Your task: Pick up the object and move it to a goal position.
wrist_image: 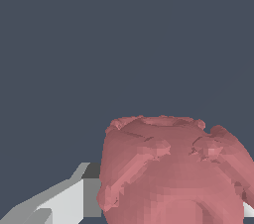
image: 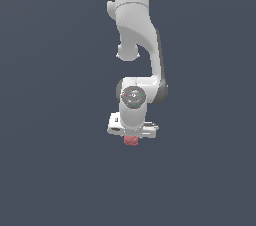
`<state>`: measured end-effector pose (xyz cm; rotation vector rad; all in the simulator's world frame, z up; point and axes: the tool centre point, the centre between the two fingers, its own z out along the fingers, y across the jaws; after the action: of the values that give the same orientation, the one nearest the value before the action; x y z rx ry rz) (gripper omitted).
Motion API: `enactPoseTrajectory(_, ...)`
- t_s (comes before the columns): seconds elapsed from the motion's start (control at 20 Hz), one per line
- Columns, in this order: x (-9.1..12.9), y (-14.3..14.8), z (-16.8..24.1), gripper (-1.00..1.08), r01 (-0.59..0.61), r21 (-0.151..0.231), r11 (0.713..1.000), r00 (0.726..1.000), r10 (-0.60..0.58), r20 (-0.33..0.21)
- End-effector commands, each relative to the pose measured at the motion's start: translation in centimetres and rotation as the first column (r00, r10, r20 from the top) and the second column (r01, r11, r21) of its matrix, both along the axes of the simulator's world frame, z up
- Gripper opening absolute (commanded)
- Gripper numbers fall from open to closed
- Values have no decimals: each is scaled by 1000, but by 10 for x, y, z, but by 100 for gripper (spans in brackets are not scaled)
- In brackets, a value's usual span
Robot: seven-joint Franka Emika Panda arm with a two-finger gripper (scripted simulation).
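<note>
One object (image: 131,140), a pinkish lump, sat directly under the gripper (image: 132,136) between its fingers (wrist_image: 64,200), which seemed closed against it, apparently gripping.

White arm (image: 136,45) reaching down from above, wrist vertical, end effector (image: 131,137) pointing downward, fingers closed on something small

object (wrist_image: 173,173): pinkish-red, bumpy, fills lower frame | fingers (wrist_image: 64,200): white, touching its side | background: plain dark grey
</note>
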<state>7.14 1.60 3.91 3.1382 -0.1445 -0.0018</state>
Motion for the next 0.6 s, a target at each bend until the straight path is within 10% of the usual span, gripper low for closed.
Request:
enactPoseTrajectory(0.0,0,0,0,-100,0,0,1000,1000,0,1)
enactPoseTrajectory(0.55,0,-2,2,-100,0,0,1000,1000,0,1)
